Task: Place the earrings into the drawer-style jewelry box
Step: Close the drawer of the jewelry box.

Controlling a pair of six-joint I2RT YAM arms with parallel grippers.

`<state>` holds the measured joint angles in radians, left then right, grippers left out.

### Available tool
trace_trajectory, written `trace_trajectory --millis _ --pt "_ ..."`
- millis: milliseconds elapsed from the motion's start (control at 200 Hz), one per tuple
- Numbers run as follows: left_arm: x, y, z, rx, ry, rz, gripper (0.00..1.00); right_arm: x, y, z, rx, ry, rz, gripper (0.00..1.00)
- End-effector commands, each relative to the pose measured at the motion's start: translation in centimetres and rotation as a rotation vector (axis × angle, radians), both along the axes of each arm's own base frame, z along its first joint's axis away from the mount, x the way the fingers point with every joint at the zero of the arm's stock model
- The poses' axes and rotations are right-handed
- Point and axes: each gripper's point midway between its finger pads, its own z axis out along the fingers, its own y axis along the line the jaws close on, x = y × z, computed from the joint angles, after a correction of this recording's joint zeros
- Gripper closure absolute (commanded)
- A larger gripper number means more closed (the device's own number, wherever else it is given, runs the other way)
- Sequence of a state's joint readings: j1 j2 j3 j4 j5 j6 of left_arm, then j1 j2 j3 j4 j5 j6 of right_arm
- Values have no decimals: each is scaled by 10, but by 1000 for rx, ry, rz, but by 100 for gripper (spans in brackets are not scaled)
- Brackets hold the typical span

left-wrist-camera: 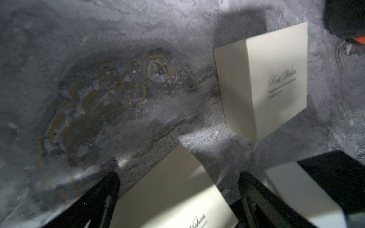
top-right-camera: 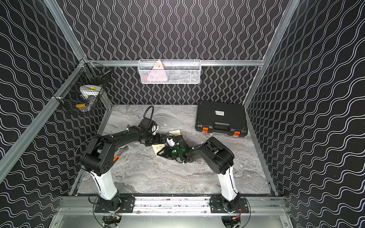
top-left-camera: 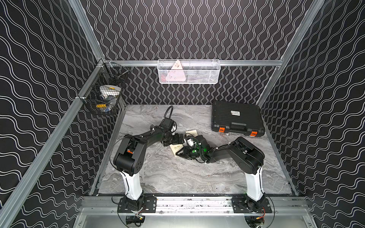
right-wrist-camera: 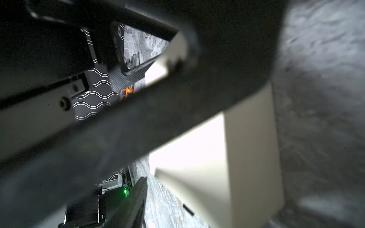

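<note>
I log L claw (left-wrist-camera: pixel 179 173) wide open astride a cream box (left-wrist-camera: pixel 167 197), empty; R claw (top-left-camera: pixel 180 154) close beside it, half open, hold can't tell; gold speck (top-left-camera: pixel 208 183), prob. earring, lies on table (top-left-camera: pixel 167 177) well apart; risk: crowded claws collide or shove box.

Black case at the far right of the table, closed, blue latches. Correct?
Not quite: the latches are orange, not blue, as both top views show. The rest holds: the black case lies closed at the far right of the table.
</note>
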<state>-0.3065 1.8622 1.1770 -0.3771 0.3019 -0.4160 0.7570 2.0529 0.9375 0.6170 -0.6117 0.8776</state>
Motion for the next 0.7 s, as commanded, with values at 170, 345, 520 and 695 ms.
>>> trace_trajectory --millis 170,345,520,695 --pt "1 6 2 23 -17 -4 1 6 10 0 -1 -10 5 52" --pt "18 31 13 134 -57 42 1 6 22 -3 -8 -9 26 51" --pt "42 67 43 303 -149 116 1 5 41 -3 -8 -13 64 50" --pt "41 77 62 312 -195 175 1 -13 33 24 -25 -34 88 46"
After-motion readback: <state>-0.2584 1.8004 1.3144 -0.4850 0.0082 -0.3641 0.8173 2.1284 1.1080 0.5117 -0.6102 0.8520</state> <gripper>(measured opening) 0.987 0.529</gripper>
